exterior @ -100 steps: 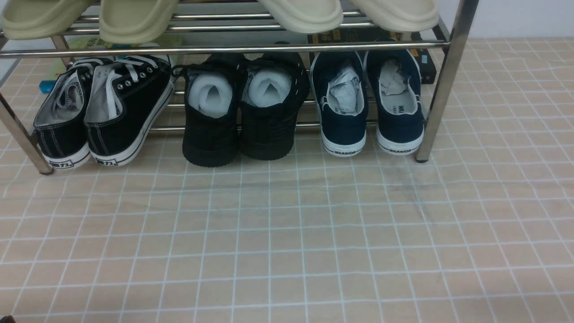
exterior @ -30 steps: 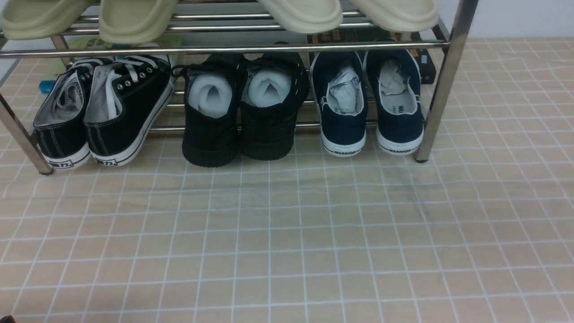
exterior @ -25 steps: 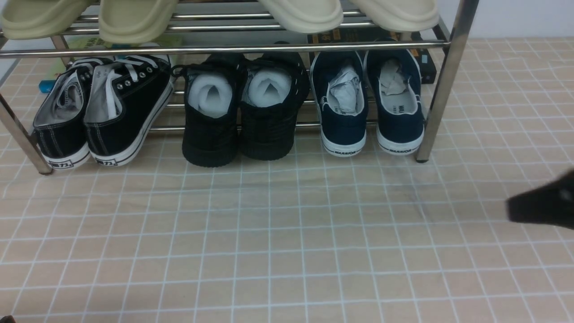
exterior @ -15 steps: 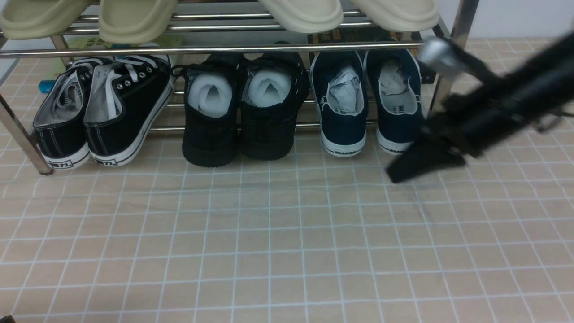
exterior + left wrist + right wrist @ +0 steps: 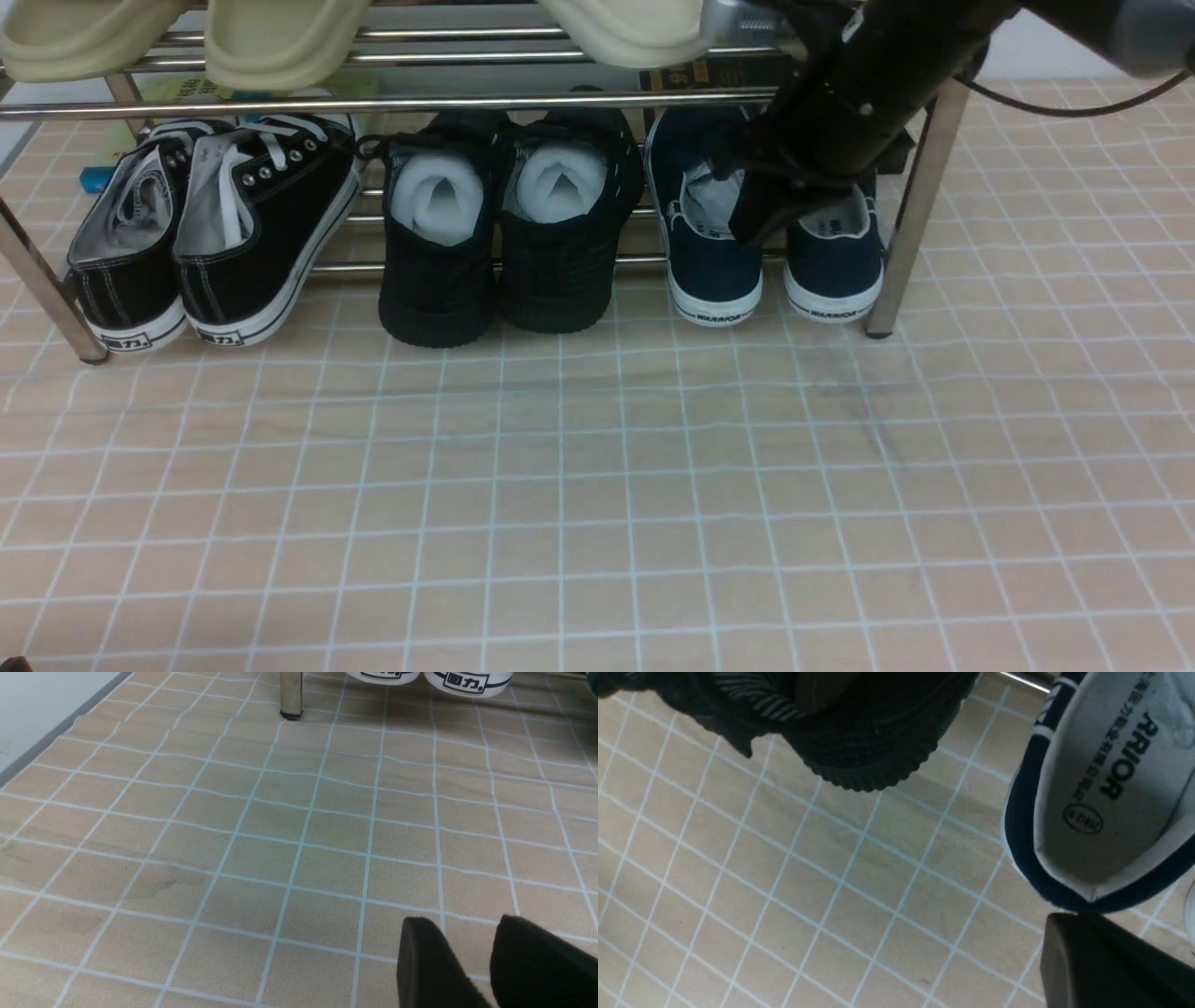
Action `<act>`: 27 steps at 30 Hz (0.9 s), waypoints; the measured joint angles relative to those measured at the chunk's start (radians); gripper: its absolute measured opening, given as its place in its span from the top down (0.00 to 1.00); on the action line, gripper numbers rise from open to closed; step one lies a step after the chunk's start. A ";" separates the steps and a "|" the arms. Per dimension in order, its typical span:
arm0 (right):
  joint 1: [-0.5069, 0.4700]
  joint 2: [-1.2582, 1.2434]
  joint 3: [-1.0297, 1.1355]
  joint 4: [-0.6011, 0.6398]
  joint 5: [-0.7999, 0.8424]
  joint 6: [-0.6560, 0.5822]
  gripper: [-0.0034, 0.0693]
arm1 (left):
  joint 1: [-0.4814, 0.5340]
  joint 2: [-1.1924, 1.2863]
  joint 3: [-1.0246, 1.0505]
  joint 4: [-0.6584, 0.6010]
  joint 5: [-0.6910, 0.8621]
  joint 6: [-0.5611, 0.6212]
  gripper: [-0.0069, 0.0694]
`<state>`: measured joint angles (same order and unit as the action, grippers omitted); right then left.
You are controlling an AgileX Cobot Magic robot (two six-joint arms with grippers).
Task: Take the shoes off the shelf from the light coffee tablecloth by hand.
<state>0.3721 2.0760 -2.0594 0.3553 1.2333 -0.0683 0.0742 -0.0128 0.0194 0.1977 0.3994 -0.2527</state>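
Note:
The navy slip-on shoes stand heels-out at the right end of the chrome shelf's (image 5: pixel 920 205) lower tier, the left shoe (image 5: pixel 714 271) beside the right shoe (image 5: pixel 834 271). My right gripper (image 5: pixel 752 233) reaches in from the upper right and hangs over the gap between them, hiding part of both openings. In the right wrist view its fingers (image 5: pixel 1073 919) show as one dark mass with no gap, just off the heel rim of one navy shoe (image 5: pixel 1101 788). My left gripper (image 5: pixel 469 933) hovers over the light coffee tablecloth (image 5: pixel 280 835), fingers slightly apart and empty.
All-black textured shoes (image 5: pixel 495 243) stand in the middle of the lower tier, and black lace-up sneakers (image 5: pixel 215 233) at its left. Pale slippers (image 5: pixel 280 37) lie on the upper tier. The shelf's right leg stands close beside my right arm. The tablecloth (image 5: pixel 597 485) spreads in front.
My right arm came in from the right edge, swept up and left across the cloth, and now hangs over the navy shoes. The shoes and shelf have not moved.

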 joint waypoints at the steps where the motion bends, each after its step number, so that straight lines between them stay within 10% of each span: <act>1: 0.002 0.003 -0.001 -0.001 0.002 0.003 0.94 | 0.000 0.000 0.000 0.000 0.000 0.000 0.60; 27: 0.010 0.018 -0.010 -0.269 0.005 0.184 0.61 | 0.000 0.000 0.000 0.000 0.000 0.000 0.59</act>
<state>0.3822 2.0944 -2.0697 0.0860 1.2385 0.1155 0.0742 -0.0128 0.0194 0.1977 0.3994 -0.2527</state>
